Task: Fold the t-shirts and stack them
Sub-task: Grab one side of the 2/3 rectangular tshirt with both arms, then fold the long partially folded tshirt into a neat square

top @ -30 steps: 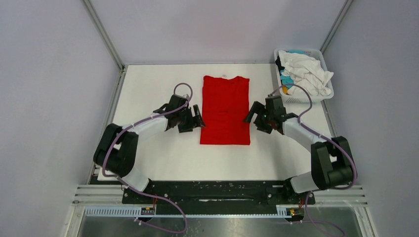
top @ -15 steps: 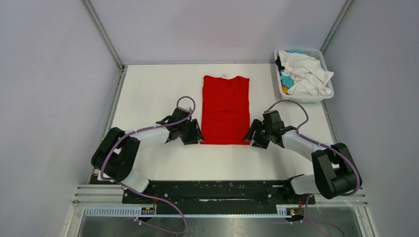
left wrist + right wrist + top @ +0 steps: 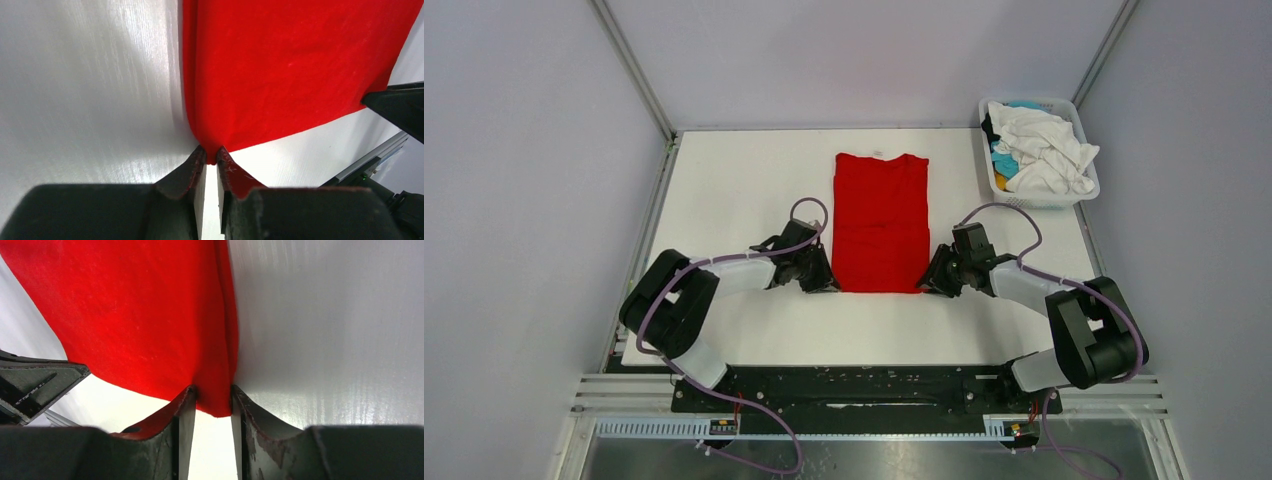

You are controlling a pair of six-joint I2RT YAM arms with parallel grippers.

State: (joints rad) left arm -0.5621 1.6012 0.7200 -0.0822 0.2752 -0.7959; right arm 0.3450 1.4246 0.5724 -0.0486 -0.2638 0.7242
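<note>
The red t-shirt (image 3: 881, 220) lay lengthwise away from me; my left pincer (image 3: 210, 160) gripped its near left corner, my right pincer (image 3: 212, 402) stood open around the near right.

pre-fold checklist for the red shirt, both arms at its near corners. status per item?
1. Left fingers pinched on the red t-shirt's near left corner: ok.
2. Right fingers straddle the near right corner, cloth between them; firm pinch: not yet.
3. Shirt lies flat as a narrow rectangle, collar at the far end: ok.
4. Nothing lying on the shirt: ok.
5. Basket sits apart at the table's far right, away from both arms: ok.
</note>
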